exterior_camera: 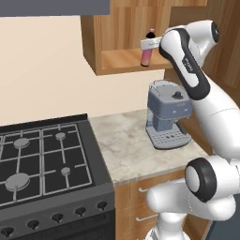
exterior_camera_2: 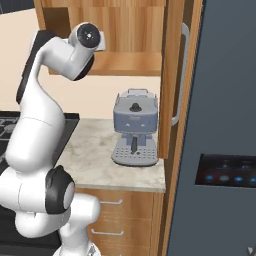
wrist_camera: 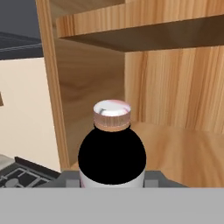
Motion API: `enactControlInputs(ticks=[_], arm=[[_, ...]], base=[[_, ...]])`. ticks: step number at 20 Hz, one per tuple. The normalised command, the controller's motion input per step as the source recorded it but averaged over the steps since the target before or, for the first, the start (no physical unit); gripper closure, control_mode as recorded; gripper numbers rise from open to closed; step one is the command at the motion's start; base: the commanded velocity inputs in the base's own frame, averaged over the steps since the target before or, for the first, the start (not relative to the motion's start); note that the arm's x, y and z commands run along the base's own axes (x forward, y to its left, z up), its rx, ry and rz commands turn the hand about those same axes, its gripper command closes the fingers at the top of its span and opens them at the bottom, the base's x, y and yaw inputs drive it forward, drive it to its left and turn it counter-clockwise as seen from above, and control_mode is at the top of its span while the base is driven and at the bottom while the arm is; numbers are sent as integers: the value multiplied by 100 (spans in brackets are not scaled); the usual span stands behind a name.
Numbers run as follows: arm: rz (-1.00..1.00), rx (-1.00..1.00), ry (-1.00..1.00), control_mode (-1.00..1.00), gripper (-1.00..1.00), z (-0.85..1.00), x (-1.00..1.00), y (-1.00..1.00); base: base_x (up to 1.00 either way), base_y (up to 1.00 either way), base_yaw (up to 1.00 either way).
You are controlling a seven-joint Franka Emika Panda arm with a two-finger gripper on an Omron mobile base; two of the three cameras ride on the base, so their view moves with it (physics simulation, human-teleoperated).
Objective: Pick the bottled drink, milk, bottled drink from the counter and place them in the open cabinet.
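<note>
The gripper (exterior_camera: pixel 149 44) is clenched on a bottled drink (exterior_camera: pixel 147 51) with a pink label, holding it upright at the front edge of the open cabinet (exterior_camera: pixel 119 61), at or just above its floor board. Releasing it looks like the step in hand; the milk and the other bottle appear still to be fetched. Bare board lies behind the bottle, with the shelf board (wrist_camera: pixel 144 30) overhead. A coffee machine (exterior_camera: pixel 168 115) stands on the counter (exterior_camera: pixel 136 150) below.

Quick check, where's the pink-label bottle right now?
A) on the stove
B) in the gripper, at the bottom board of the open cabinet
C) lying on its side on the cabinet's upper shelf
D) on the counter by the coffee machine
B: the pink-label bottle stands upright in the shut gripper, at the front of the open cabinet bottom board.
</note>
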Motion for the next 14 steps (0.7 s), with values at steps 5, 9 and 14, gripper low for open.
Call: enactControlInputs(ticks=[5, 9, 14], arm=[[0, 0, -4, -100, 100, 0, 6, 1], [0, 0, 0, -100, 100, 0, 31, 0], [-1, 0, 0, -100, 100, 0, 55, 0]], base=[[0, 0, 0], [0, 0, 0], [0, 0, 0]])
